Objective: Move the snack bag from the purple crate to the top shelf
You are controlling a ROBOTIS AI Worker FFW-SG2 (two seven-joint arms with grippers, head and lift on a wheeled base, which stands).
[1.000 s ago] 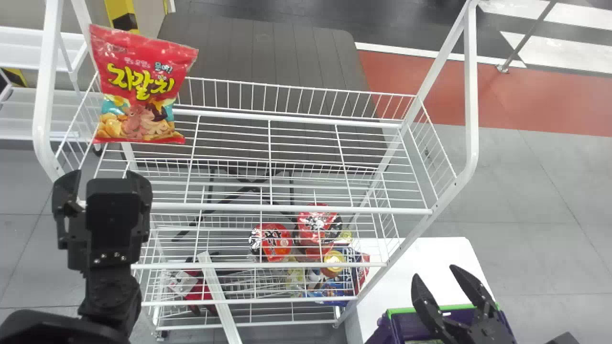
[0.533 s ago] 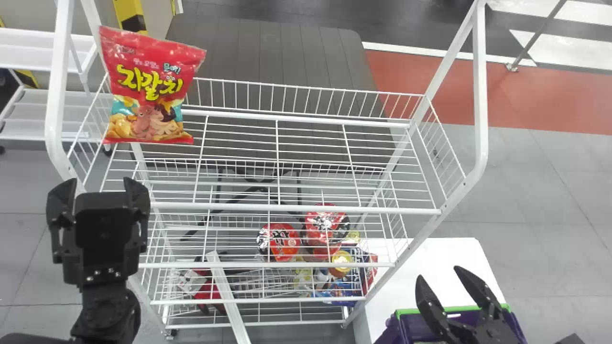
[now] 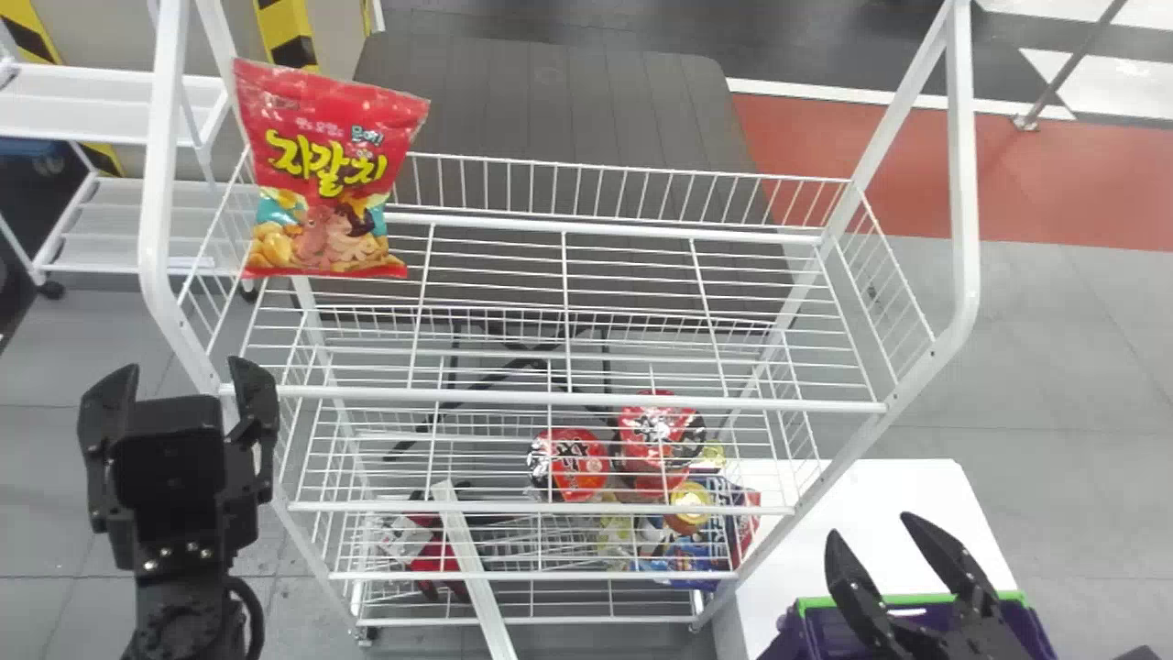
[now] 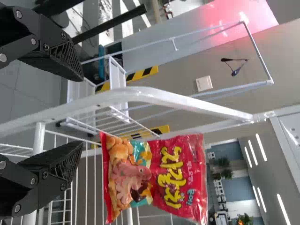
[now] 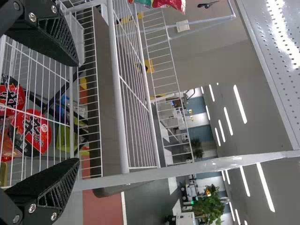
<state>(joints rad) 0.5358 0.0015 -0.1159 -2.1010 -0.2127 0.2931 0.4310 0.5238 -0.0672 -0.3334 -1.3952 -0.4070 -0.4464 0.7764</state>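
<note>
The red snack bag [image 3: 325,174] stands upright at the left end of the top shelf [image 3: 596,399]. In front of the shelf's left post, my left gripper [image 3: 179,390] is open and apart from the bag. The left wrist view has the left gripper [image 4: 79,112] with nothing between its fingers and the snack bag [image 4: 157,176] beyond them. At the lower right my right gripper [image 3: 871,541] is open over the purple crate [image 3: 935,610]. In the right wrist view the right gripper [image 5: 77,112] is empty, with the bag's edge [image 5: 171,3] far off.
White rack posts [image 3: 962,183] rise at both ends of the shelf. Red noodle packs [image 3: 577,463] and other snacks lie on lower levels. The crate sits by a white table [image 3: 880,495] at the right. Another white rack [image 3: 101,105] stands behind at the left.
In the head view the rack, bag and crate have shifted right. The left gripper has drawn away from the bag, slightly left. Both grippers have stayed open.
</note>
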